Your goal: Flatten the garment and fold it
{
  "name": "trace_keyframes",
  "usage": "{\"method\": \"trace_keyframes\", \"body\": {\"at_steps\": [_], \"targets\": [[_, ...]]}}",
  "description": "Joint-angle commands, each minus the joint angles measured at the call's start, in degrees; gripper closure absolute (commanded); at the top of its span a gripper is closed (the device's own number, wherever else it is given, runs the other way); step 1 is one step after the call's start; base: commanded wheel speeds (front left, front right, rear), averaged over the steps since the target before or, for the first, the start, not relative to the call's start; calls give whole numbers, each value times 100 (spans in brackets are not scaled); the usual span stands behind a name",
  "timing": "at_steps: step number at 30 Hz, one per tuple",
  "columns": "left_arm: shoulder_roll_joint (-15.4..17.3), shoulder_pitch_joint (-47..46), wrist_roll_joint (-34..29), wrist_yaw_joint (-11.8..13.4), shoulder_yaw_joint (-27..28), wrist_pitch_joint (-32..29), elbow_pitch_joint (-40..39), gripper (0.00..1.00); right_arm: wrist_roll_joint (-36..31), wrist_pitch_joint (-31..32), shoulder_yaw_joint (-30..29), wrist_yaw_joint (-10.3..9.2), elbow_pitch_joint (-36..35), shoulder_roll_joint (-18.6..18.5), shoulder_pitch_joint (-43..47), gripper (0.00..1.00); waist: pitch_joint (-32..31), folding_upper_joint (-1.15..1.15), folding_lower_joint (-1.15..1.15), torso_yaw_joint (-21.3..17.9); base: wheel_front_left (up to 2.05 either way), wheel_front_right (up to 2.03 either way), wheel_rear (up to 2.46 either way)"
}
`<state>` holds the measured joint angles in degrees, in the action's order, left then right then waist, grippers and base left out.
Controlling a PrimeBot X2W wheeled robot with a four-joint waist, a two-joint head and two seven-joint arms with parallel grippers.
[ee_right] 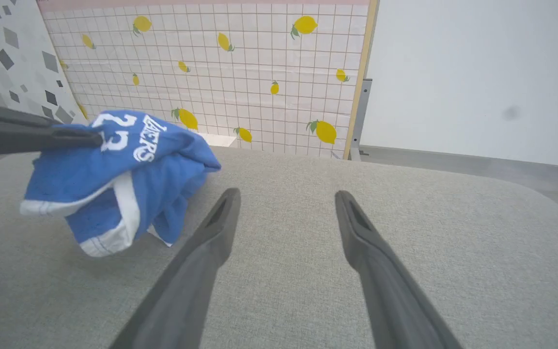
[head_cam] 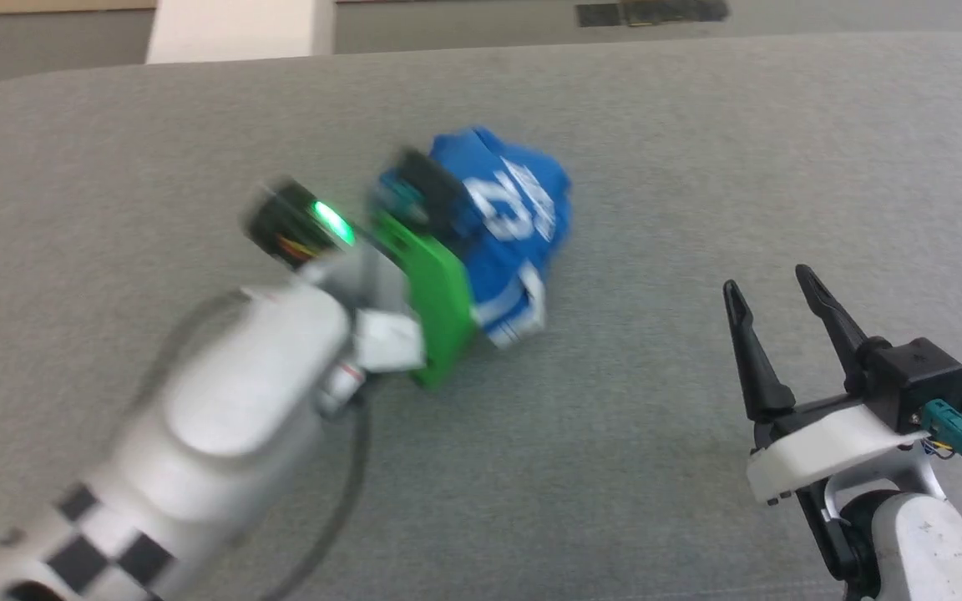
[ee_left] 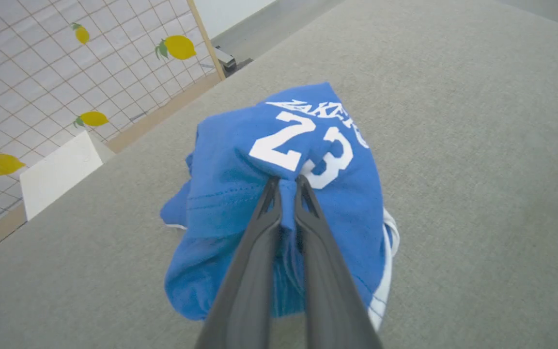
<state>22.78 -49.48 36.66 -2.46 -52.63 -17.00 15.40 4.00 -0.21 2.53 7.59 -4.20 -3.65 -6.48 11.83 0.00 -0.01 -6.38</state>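
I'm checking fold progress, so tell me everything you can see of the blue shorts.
The shorts are bright blue soft knit with white "LAKERS 23" print and white hems. They are crumpled in a bunch, not flattened, over the gray padded table. The left end effector is shut on a fold beside the number.

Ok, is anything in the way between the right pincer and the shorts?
Nothing visible. Only bare grey surface lies between the open right pincer and the bunched shorts. The left pincer is shut on a fold by the 23 print and reaches in from the opposite side, off that path.
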Motion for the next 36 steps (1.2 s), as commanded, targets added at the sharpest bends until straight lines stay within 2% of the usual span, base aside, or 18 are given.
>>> {"method": "trace_keyframes", "body": {"at_steps": [1, 2, 5, 8, 15, 21, 25, 30, 36], "targets": [[-144, 155, -38, 46, -109, -6, 33, 65, -24, -65, -18, -10, 35, 27, -49, 0, 37, 0, 1, -333, 0, 0, 0], [-242, 228, -51, 60, -183, 16, 51, 0, -28, -83, -21, -10, 53, 35, -57, 0, 51, 0, 1, -393, 0, 0, 0], [-504, 434, -78, 145, -334, 145, 108, 0, -33, -146, -47, -10, 131, 55, -70, 0, 61, 0, 1, -506, 0, 0, 0], [-626, 538, -82, 223, -341, 330, 88, 0, -50, -185, -69, -10, 202, 66, -53, 0, 17, 0, 1, -517, 0, 0, 0], [-489, 538, -74, 504, 47, 881, -36, 0, -48, -164, -100, -10, 346, 74, 35, 0, -332, 0, 1, -234, 0, 0, 0], [-35, 655, -68, 917, 602, 1445, -162, 0, -35, -36, -103, -10, 329, 40, 208, 0, -695, 0, 1, 169, 0, 0, 0], [411, 1032, -58, 1277, 974, 1857, -335, 0, 15, 61, -114, -10, 277, -53, 373, 0, -866, 0, 1, 424, 0, 0, 0], [871, 1844, 4, 1728, 1298, 2339, -727, 0, 71, 146, -147, -10, 204, -128, 587, 0, -997, 0, 1, 687, 0, 0, 0], [1164, 2990, -70, 2277, 1349, 2806, -1226, 0, 101, 210, -151, -10, 153, -152, 788, 0, -1046, 0, 1, 860, 0, 0, 0]]}}
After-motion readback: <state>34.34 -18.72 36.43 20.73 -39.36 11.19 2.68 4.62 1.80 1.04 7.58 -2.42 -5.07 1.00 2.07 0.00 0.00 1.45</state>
